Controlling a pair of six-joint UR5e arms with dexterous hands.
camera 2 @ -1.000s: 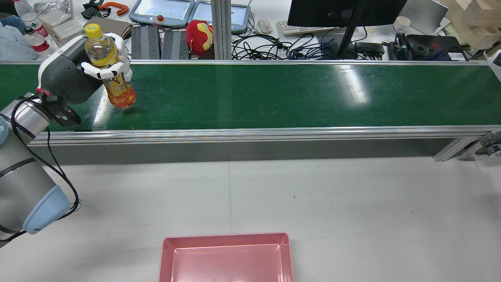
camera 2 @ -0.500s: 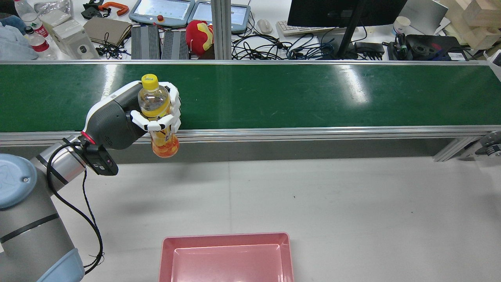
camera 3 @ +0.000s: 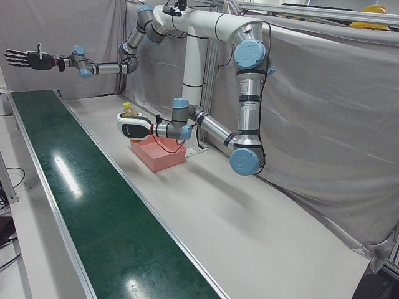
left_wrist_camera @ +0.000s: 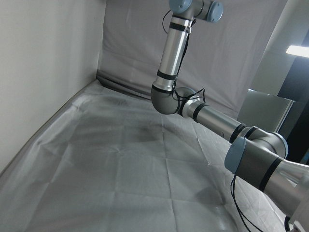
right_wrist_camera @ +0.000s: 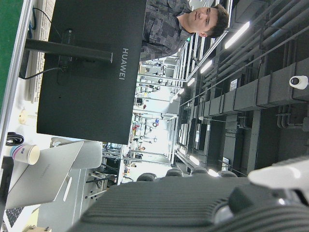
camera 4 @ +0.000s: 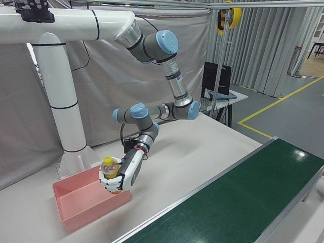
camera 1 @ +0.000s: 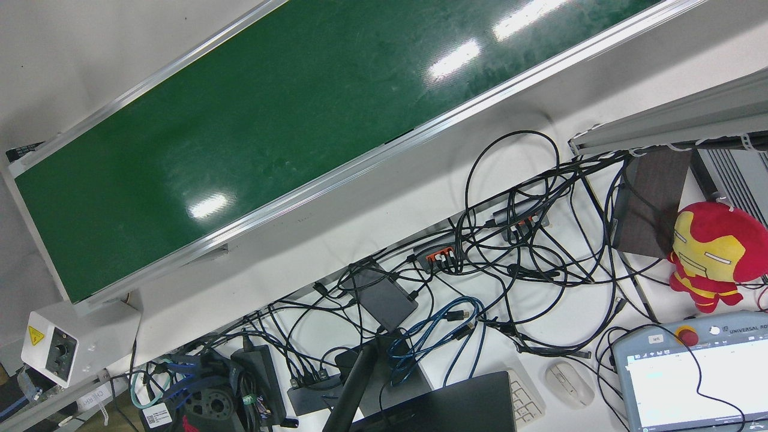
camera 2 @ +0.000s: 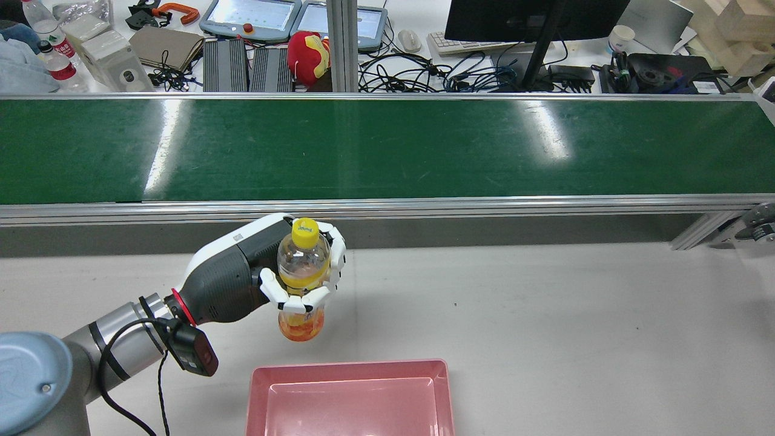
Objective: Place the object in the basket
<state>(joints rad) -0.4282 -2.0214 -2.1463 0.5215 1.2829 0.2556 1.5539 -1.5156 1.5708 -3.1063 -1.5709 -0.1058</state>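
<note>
Since a second ago the left hand has carried the bottle off the far left of the green conveyor belt, across its near rail and out over the grey bench. Its white fingers wrap the bottle's middle, pinching it upright with the yellow cap on top and the orange base hanging below the hand. Just below and to the right of the hand in the rear view sits the pink basket, empty; the bottle hangs near its far left corner, clear of the rim. From the right-front view the same hand holds the bottle beside the basket. Well away from the bottle, the right hand is raised above the belt's end, fingers spread, holding nothing.
</note>
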